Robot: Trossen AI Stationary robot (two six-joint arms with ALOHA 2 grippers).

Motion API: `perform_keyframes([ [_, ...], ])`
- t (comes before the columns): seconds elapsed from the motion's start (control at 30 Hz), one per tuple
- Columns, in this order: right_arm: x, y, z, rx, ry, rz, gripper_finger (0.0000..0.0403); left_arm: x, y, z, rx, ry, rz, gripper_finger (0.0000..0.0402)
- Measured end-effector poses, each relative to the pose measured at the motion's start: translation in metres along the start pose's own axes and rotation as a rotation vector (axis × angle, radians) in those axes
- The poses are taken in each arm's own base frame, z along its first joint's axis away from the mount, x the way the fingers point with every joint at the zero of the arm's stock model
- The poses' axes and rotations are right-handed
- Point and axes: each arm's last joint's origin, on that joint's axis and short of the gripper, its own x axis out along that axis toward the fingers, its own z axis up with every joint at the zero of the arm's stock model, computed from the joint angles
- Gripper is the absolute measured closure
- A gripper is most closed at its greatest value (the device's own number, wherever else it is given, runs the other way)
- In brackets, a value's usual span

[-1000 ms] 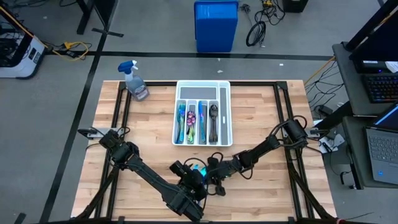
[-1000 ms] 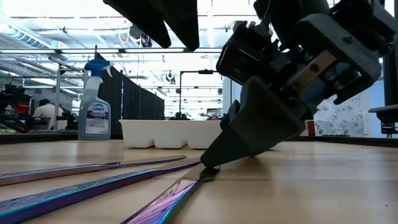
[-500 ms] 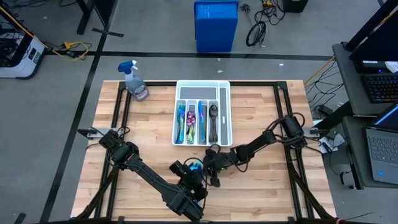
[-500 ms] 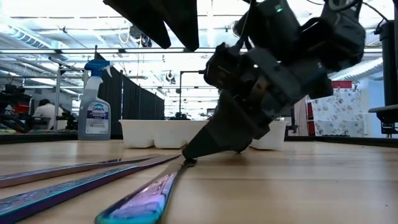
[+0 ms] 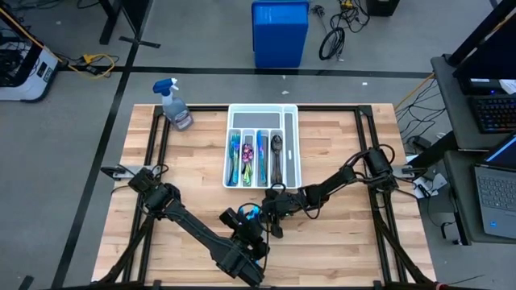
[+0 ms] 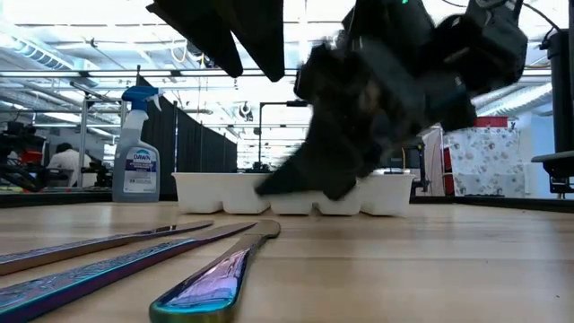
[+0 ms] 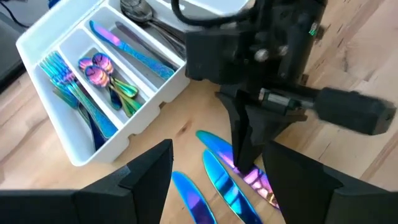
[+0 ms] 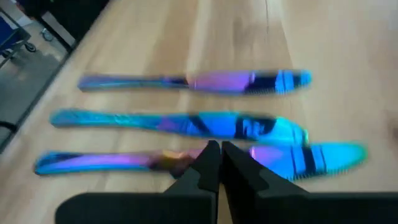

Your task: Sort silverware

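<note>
Three iridescent knives (image 8: 186,118) lie loose and side by side on the bench (image 5: 339,242), near its front edge and just ahead of the white tray (image 5: 294,145). None of the three touches the tray wall.

The right gripper (image 8: 214,163) is pressed fully together, fingertips meeting, and hangs just over the nearest knife (image 8: 205,158) about where handle meets blade. In the low view its tips stand clear above the wood with nothing between them; that knife lies flat on the bench.

The left gripper (image 7: 214,180) waits at the front centre of the bench with its fingers spread wide and nothing between them, straddling the knife ends.

The tray sits at the bench's rear centre. Its long compartments hold teal forks (image 7: 65,84), rainbow spoons (image 7: 99,68), one knife (image 7: 127,50) and dark spoons (image 7: 140,12).

A spray bottle (image 5: 175,103) stands at the rear left corner, well apart from the tray. Bare wood lies open on both flanks of the tray and along the right side of the bench.
</note>
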Motion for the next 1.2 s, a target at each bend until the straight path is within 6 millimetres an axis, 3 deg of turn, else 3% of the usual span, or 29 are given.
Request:
perform_keyframes([
  [0.1,-0.005,0.012,0.008,-0.014,-0.034,0.035,0.0403,0.000,0.000,0.000,-0.004,0.013,-0.002,0.0168],
  [0.3,-0.006,0.035,0.000,-0.035,-0.006,0.099,0.0403,-0.001,0.001,0.001,-0.023,0.017,-0.001,0.0169],
  [0.63,-0.007,0.048,-0.012,-0.063,0.060,0.111,0.0403,-0.004,0.003,0.008,-0.048,-0.012,-0.009,0.0169],
  [0.83,-0.012,0.057,-0.013,-0.149,0.084,0.128,0.0403,-0.017,0.014,0.018,-0.099,-0.072,-0.028,0.0169],
  [1.03,-0.036,0.062,0.001,-0.167,0.185,0.093,0.0403,-0.035,0.021,0.019,-0.139,-0.077,-0.072,0.0169],
  [1.2,-0.068,0.075,0.027,-0.214,0.161,0.117,0.0403,-0.031,0.018,0.018,-0.299,-0.011,-0.092,0.0169],
])
